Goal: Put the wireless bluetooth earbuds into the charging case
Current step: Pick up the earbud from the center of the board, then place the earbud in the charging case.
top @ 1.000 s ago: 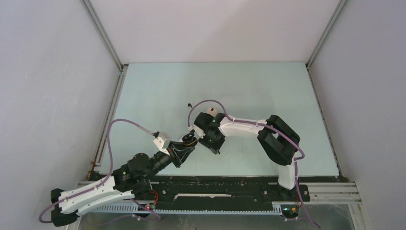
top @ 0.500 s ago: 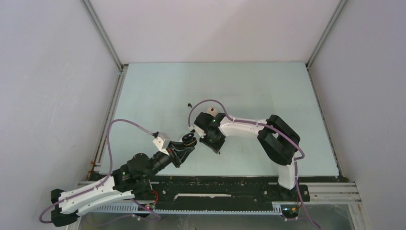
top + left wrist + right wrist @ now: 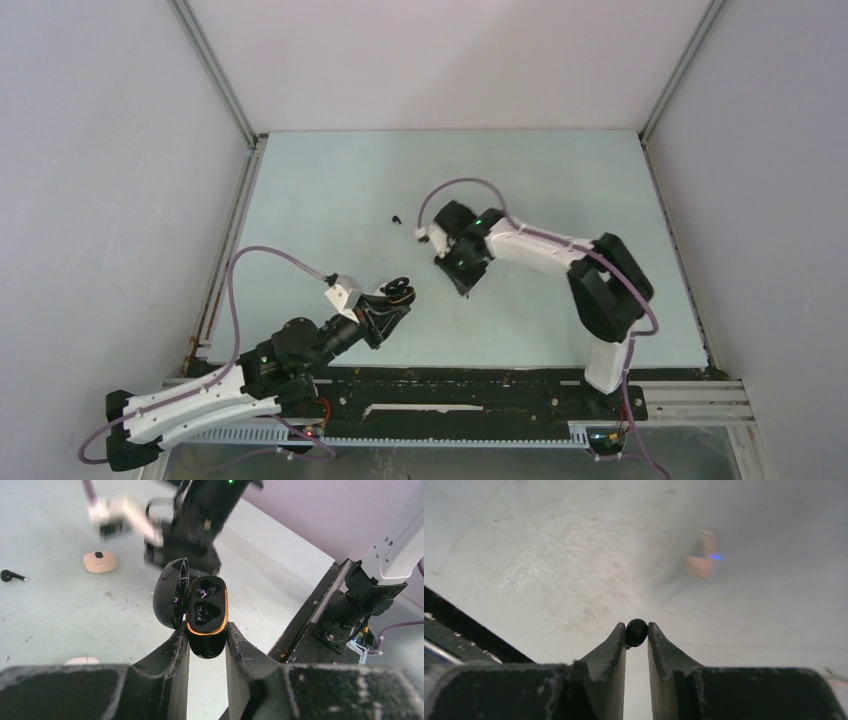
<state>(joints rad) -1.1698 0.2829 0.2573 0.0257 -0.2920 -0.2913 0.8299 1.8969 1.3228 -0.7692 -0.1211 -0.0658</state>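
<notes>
Table, left gripper clamps black case, right gripper pinches earbud, pink case near

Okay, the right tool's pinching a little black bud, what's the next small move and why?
Probably carry the right tool toward the open black charging case. It is shut on a black earbud, the left tool holds the case lid-open, and both wells look empty.

charging case: glossy black plastic, shiny orange rim | black earbud: smooth, glossy | left gripper: matt black plastic, rough, dust-flecked | table: matt pale surface, scuffed | pink case: smooth satin plastic
</notes>
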